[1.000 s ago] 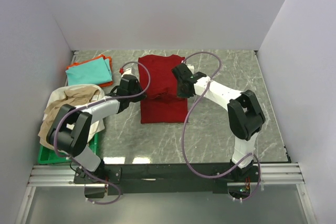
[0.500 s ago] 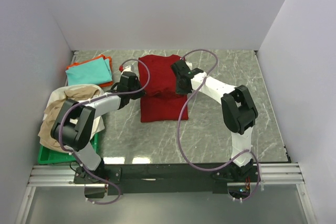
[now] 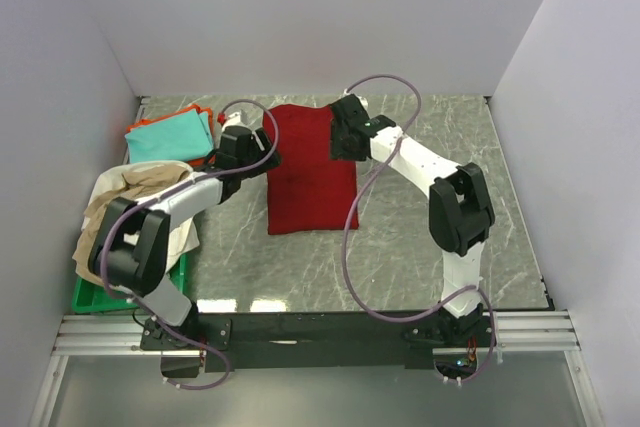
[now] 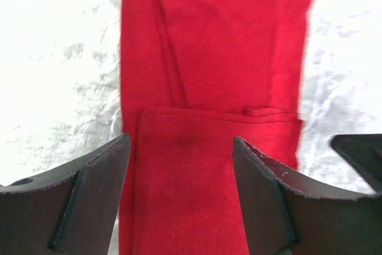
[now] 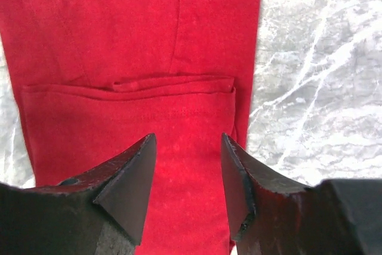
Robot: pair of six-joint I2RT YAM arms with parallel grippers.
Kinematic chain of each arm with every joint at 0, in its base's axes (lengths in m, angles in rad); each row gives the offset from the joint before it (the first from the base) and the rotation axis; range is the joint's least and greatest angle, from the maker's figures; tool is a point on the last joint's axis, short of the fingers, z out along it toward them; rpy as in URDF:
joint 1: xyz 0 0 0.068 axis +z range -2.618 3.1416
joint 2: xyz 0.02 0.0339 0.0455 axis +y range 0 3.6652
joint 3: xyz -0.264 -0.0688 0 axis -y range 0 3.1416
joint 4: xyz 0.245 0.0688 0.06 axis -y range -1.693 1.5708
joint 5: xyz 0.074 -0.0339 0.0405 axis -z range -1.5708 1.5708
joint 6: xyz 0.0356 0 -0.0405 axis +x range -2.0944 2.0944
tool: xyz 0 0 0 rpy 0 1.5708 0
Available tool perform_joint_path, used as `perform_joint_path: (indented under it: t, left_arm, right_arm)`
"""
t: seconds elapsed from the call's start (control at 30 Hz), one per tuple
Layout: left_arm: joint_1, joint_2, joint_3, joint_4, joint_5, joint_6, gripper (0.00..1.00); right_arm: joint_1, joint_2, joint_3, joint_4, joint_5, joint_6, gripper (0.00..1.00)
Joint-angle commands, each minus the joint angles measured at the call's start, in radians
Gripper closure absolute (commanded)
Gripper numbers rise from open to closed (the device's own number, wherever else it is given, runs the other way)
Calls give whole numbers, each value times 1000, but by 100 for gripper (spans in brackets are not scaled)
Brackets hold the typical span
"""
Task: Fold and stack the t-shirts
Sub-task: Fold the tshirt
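I hold my left gripper (image 4: 179, 147) and right gripper (image 5: 188, 141) open and empty over the middle of the dark red t-shirt (image 3: 310, 182). It lies flat mid-table, one end doubled over itself. Spread jaws, I judge, leave that fold undisturbed.

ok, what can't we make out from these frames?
- Top view: edges of the red shirt, partly under the left hand and right hand.
- Top view: orange shirt, mostly under the teal shirt; its fold is unreadable.
- Top view: green tray, covered by beige cloth and the left arm; shirt count unclear.
- Wrist views: near end of the red shirt, behind the fingers and cut off by the frame.
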Motion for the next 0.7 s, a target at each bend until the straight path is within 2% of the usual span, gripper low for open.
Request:
perform_joint_path:
  t: [0.0,0.2,0.4,0.67]
  left_arm:
    - [-1,-98,-32,3,-9,34,26]
    - [-3,-187,-169,19,63,33,26]
    - [-15,-279,-290,-18,71,6,26]
    - [-32,-359,-394,-47,96,-12,26]
  right_arm:
    - [-7,-120,-69,24,-14,-28,46]
    - [-5,-266,-311,96,-104,0,46]
    - [5,-401,-551,180,-224,43,46]
    - [10,-410,-682,235,-238,66,46]
